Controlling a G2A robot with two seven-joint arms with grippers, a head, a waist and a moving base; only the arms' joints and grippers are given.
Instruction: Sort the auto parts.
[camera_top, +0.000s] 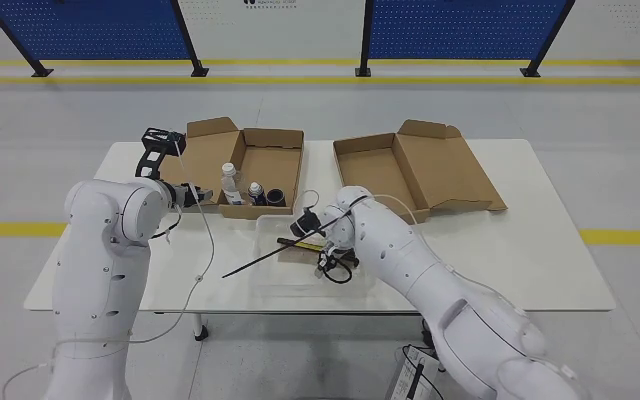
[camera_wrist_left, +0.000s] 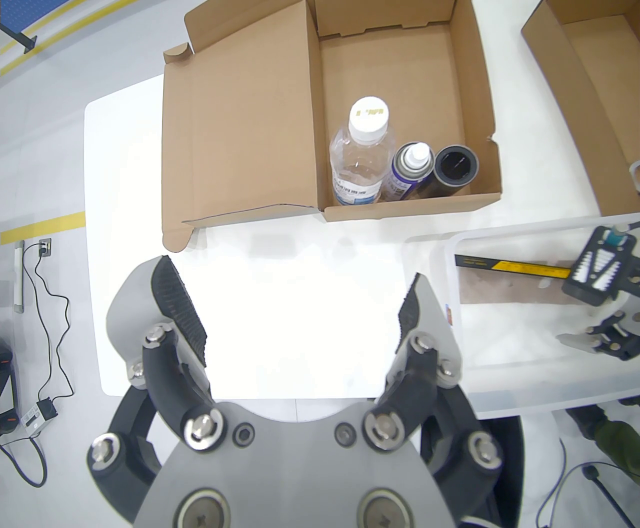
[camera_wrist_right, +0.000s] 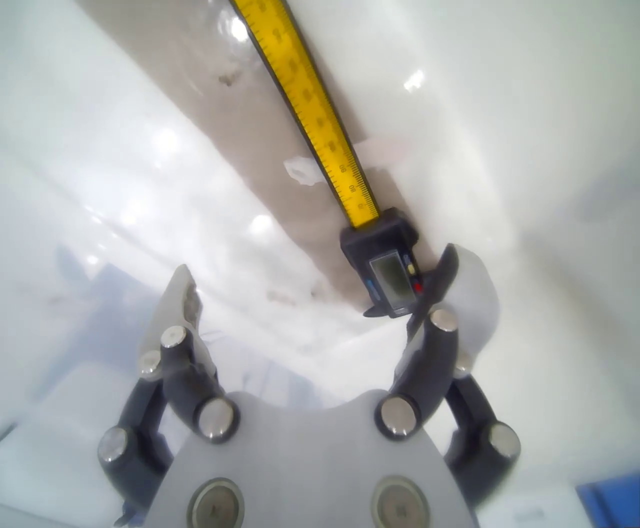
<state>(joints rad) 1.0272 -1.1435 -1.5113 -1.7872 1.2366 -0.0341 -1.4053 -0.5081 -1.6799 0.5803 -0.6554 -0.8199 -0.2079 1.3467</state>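
The caliper (camera_wrist_right: 312, 130) is seen lying flat in the clear bin (camera_wrist_left: 500, 232) at the near middle of the table (camera_top: 560, 250), and everything now turns on how it lies beneath the right tool (camera_wrist_right: 316, 270). In the top view its long axis is laid close to the 9-to-3 o'clock line. The yellow scale is run out toward 9 o'clock and the black display head is placed at the 3 o'clock end, right under the right arm's wrist. The right tool is held spread wide, nothing pinched, low inside the bin. The head is found close beside one finger rather than centred in the gap, and whether they touch cannot be told. The scale is carried away from the tool roughly across its closing line, so a grip across the beam is judged well set up once the gap is shifted over the head. The left tool (camera_wrist_left: 290, 280) is likewise spread and empty-handed, held at about 10 o'clock from the bin, well apart from the caliper, so the right arm is judged the nearer one. At 11 o'clock the left box (camera_top: 275, 165) is loaded with a bottle (camera_wrist_left: 361, 155), a spray can (camera_wrist_left: 411, 172) and a black tube (camera_wrist_left: 452, 170), set side by side. At 1 o'clock the right box (camera_top: 375, 165) is laid open.
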